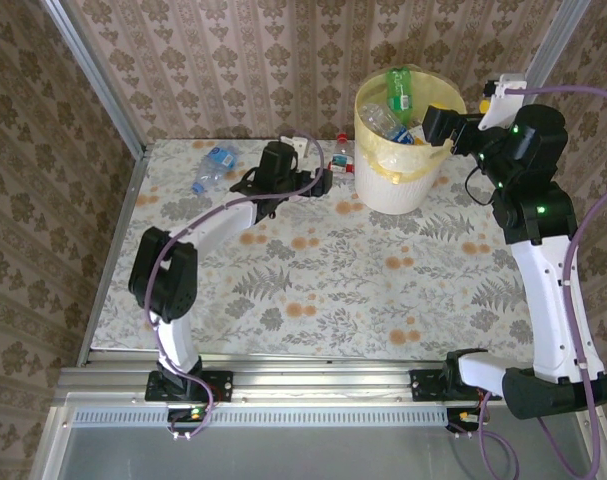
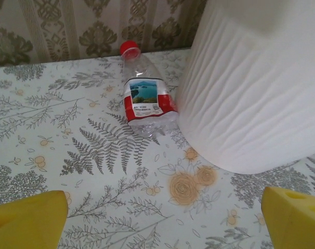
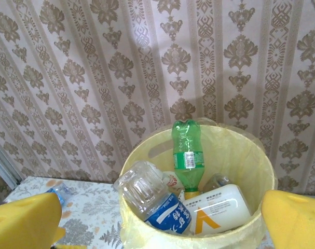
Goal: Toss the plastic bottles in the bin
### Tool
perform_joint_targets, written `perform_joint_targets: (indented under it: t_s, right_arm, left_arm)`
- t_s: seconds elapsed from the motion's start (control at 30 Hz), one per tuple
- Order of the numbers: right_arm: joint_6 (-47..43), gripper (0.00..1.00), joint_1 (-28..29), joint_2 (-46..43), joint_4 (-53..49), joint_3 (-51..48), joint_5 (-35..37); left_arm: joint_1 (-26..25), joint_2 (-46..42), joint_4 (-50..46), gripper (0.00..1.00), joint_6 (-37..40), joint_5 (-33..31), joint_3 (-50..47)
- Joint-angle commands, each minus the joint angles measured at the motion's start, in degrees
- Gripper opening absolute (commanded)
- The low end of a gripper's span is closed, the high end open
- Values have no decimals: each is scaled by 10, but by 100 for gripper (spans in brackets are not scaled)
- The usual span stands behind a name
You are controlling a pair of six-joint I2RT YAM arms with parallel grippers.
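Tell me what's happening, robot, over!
Left gripper open, facing red-capped bottle beside bin. Right gripper open at bin's rim. Nothing in the way.

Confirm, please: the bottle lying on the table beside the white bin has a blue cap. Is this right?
No. Its cap is red, not blue; the left wrist view shows it. The bottle does lie on the table beside the white bin.
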Motion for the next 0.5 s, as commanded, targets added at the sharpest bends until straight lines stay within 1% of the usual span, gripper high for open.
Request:
perform_joint_targets:
  t_s: [0.0,0.37,0.47]
  right_arm:
    - [10,100,-1,-12,-16,-10,-18]
    - [14,100,0,-36,-31,-31,-55]
    - [12,100,0,-43,-35,-35,-60]
  left_arm:
    - [17,32,-20,93,-40,38,41]
    - [60,151,16,84,-117,116,117]
    - [66,182,20,83,-137,134,143]
